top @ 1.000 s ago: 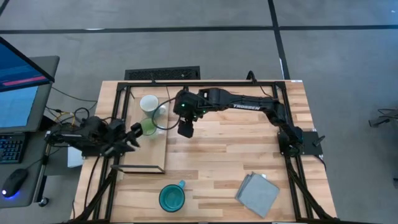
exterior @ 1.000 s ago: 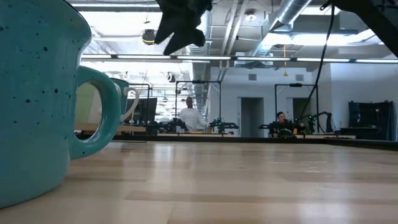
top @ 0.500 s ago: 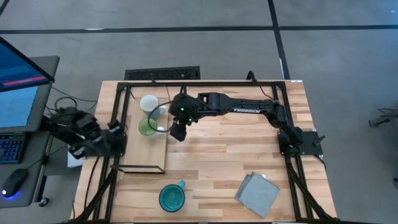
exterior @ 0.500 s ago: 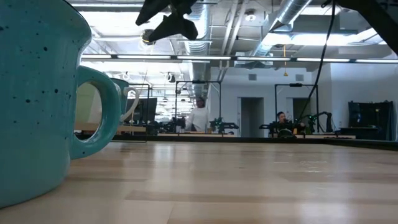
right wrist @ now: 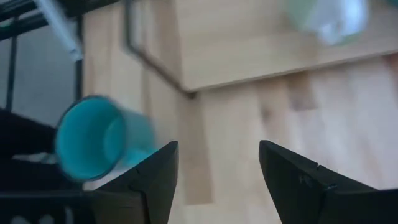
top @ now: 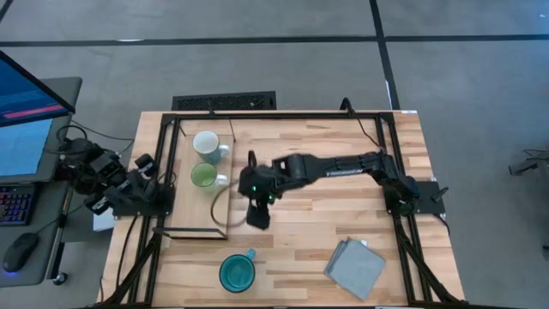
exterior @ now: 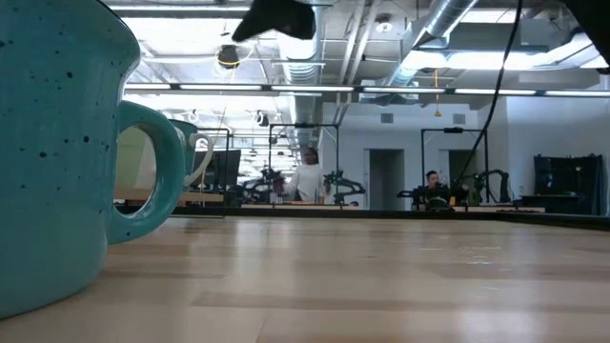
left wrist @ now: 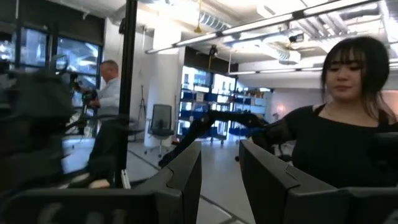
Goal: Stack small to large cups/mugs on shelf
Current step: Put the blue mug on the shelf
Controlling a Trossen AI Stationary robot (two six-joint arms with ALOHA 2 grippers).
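Observation:
On the shelf (top: 194,211), the white mug (top: 206,143) and the small light-green mug (top: 204,176) stand upright side by side. The teal-blue mug (top: 237,273) stands on the planked table near its near edge; it fills the left of the low view (exterior: 57,152). My right gripper (top: 256,215) hangs open above the table just right of the shelf's near corner. Its wrist view (right wrist: 217,180) looks down on the teal-blue mug (right wrist: 93,137). My left gripper (left wrist: 220,180) is open, drawn back past the table's left edge and pointing into the room.
A grey folded cloth (top: 354,268) lies near the table's near right corner. The shelf's black frame (top: 225,225) edges the board beside my right gripper. A person (left wrist: 339,124) shows beyond the table in the left wrist view. Bare planks lie between shelf and cloth.
My left arm has drawn back from the green mug on the shelf to beyond the table's left edge. My right gripper has swung from beside the mugs toward the near edge, closer to the teal-blue mug. All three mugs have stayed where they were.

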